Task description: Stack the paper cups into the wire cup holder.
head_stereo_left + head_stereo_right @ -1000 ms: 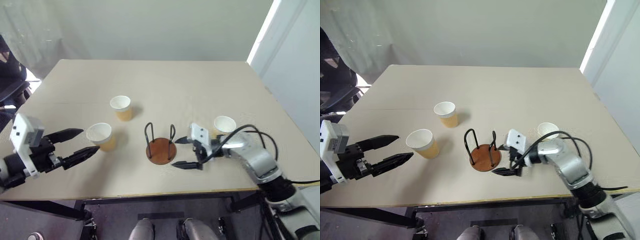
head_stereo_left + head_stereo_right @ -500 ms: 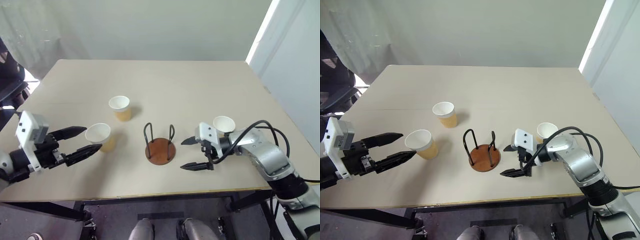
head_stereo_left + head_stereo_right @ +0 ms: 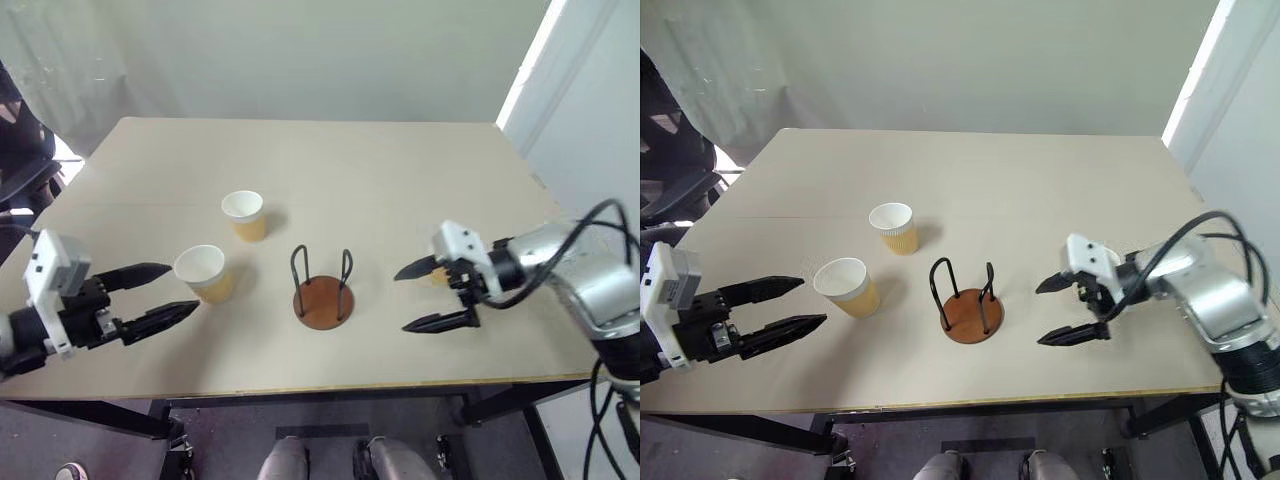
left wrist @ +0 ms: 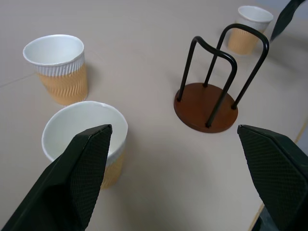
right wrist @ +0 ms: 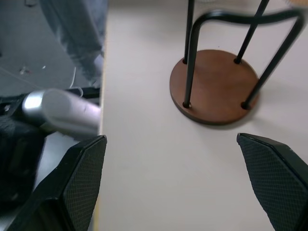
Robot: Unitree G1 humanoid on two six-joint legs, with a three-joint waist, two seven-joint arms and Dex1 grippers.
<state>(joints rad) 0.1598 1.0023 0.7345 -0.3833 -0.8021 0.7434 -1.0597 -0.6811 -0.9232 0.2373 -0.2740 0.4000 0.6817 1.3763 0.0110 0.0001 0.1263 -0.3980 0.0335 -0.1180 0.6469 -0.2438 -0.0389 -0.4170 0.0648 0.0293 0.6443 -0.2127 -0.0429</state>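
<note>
The right gripper (image 3: 432, 296) has been drawn away from the wire cup holder (image 3: 322, 289): a second earlier its fingertips were just beside the holder's brown disc near the frame centre, and now it is seen at the right of the frame, well apart from the holder and lifted a little off the table (image 3: 400, 170). Its jaws are spread wide and nothing is held between them. The third cup (image 4: 248, 28), which stood just behind that gripper, is now largely hidden behind it in the head views; in the left wrist view it is seen standing upright beyond the holder.

The left gripper (image 3: 158, 294) has hardly shifted; it is kept at the lower left of the frame, jaws wide apart and empty, with its tips just beside the nearest cup (image 3: 202, 273), which stands left of centre. Whether that cup is touched cannot be told. A second cup (image 3: 243, 214) stands upright a little above and to the right of it. The holder is empty at the centre of the frame, none of the cups having been placed in it.

It is judged that no stacking has begun. The right arm's retreat seems to be a repositioning towards the cup at the right, while the left jaws are lined up for a grasp of the nearest cup.
</note>
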